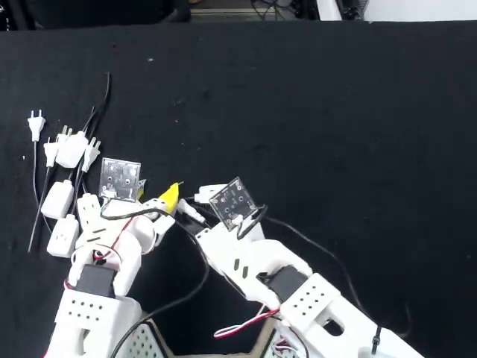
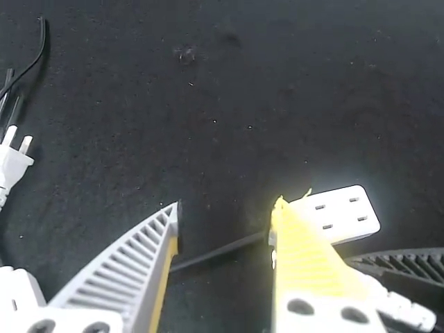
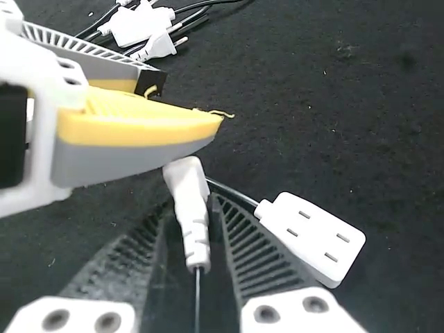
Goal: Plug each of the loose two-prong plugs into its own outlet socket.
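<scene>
Two hands: right hand (image 3: 191,207) grips plug (image 3: 186,182) in wrist view; left hand (image 2: 225,208) agape.

The table cloth (image 2: 291,83) under both grippers is black and matt, a little fuzzy, with pale lint. The plug (image 3: 186,184) between the ribbed black plastic fingers of the right gripper (image 3: 194,208) is smooth white plastic, slightly glossy. The outlet socket (image 3: 312,236) just beside it looks the same. The left gripper (image 2: 225,208) is ribbed matt plastic.

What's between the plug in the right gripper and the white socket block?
In the right wrist view, one dark finger of the right gripper and the block's black cord lie between the plug and the socket block.
</scene>
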### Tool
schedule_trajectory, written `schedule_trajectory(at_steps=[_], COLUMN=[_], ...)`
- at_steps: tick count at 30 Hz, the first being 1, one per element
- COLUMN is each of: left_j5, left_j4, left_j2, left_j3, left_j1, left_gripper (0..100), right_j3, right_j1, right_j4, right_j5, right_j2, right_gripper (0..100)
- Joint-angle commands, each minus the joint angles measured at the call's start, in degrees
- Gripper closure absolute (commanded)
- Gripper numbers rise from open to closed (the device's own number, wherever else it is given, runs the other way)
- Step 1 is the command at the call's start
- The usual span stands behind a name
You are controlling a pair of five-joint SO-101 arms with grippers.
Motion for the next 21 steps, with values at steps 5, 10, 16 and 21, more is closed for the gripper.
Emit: schedule_trajectory(at_steps=[5,10,16,21], left_j5=[-1.1,-1.1,-1.1,-0.8], left_j4=[0.6,0.6,0.2,0.1], left_j2=[0.4,0.4,4.2,11.0], left_j3=[0.3,0.3,-0.7,-4.4], left_j1=[0.0,0.0,0.0,0.0], left_gripper=[78,78,78,78], right_j3=[-1.6,-1.6,-1.6,-1.6], right_j1=[1.8,1.8,1.7,1.6], right_j4=[-0.8,-0.8,-0.8,-0.8], right_j5=[-0.8,-0.9,-0.6,-0.5], right_j2=[-3.1,-3.1,-3.1,-3.1], right_gripper=[98.8,98.8,98.8,98.8])
